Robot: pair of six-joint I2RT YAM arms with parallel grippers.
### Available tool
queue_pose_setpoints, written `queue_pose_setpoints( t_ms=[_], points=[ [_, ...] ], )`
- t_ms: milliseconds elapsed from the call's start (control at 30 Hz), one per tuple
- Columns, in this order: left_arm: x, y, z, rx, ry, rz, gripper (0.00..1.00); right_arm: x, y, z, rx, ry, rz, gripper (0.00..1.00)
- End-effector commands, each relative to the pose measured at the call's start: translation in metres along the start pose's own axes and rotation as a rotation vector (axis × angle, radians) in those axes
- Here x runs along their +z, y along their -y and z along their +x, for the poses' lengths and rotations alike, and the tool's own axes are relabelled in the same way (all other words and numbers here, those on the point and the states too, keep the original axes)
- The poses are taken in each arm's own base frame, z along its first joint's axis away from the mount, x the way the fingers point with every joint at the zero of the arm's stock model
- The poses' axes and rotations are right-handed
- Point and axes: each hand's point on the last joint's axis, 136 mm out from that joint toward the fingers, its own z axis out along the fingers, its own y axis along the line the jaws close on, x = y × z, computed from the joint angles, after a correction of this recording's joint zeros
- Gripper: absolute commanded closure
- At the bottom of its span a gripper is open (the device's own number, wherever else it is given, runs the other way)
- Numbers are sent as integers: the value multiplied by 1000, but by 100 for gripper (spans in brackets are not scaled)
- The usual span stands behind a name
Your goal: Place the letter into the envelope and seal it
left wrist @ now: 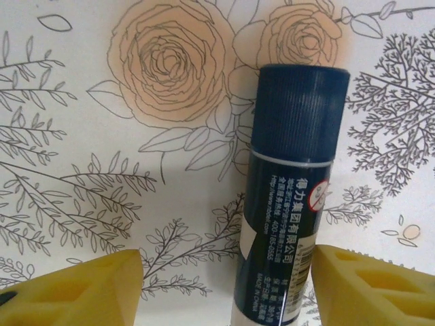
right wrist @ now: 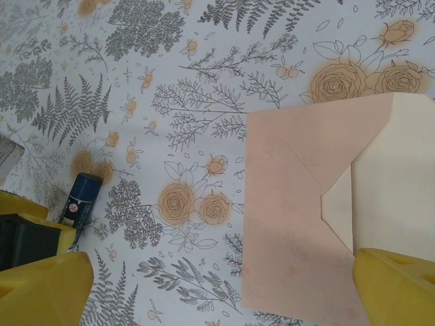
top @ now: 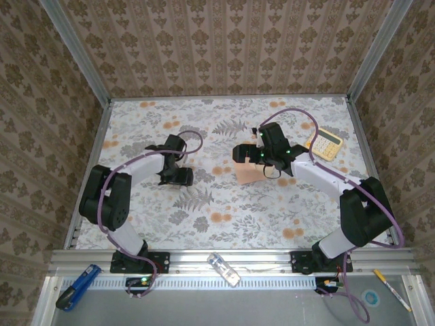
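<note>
Straddling a glue stick, the left gripper holds its jaws apart with nothing clamped. One yellow finger stands well clear of the tube. The other sits just beside the label, and whether it touches cannot be told. The stick seems to lie flat on the flowered table cover. Its long axis runs straight away from the wrist camera, with the dark blue ribbed cap at the far end and the pale base nearest the palm. That axis crosses the line between the fingertips squarely, so closing the jaws would probably pinch the labelled barrel across its width. Because the tube lies off-centre in the gap, it may get nudged sideways or roll before both pads bear on it.

The right gripper hangs wide open and empty above the envelope. The envelope lies flat on the cover right of the table's middle, and its paler cream flap is folded open, away from the salmon body. Whether the letter already sits inside cannot be told.

Glue stick and envelope lie well apart, the stick on the left arm's side and the envelope under the right arm. The step in hand looks like fetching glue for the seal, so the left arm would need to carry the stick across to the flap.
</note>
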Motion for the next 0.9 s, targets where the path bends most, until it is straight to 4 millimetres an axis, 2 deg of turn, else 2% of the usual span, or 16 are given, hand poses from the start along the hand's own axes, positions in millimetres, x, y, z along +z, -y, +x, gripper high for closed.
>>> queue_pose_setpoints(
  t_ms=[0,467,600,867],
  points=[
    [-2,0,-13,8,32,-19,37,2,9,2,-7,-6,43,1],
    [5,8,-19,23,25,0,56,4,17,5,10,-17,63,1],
    [5,8,-18,24,22,0,65,4,19,6,16,-18,66,1],
    [7,9,-11,23,-3,2,70,5,22,7,23,-20,71,1]
  ],
)
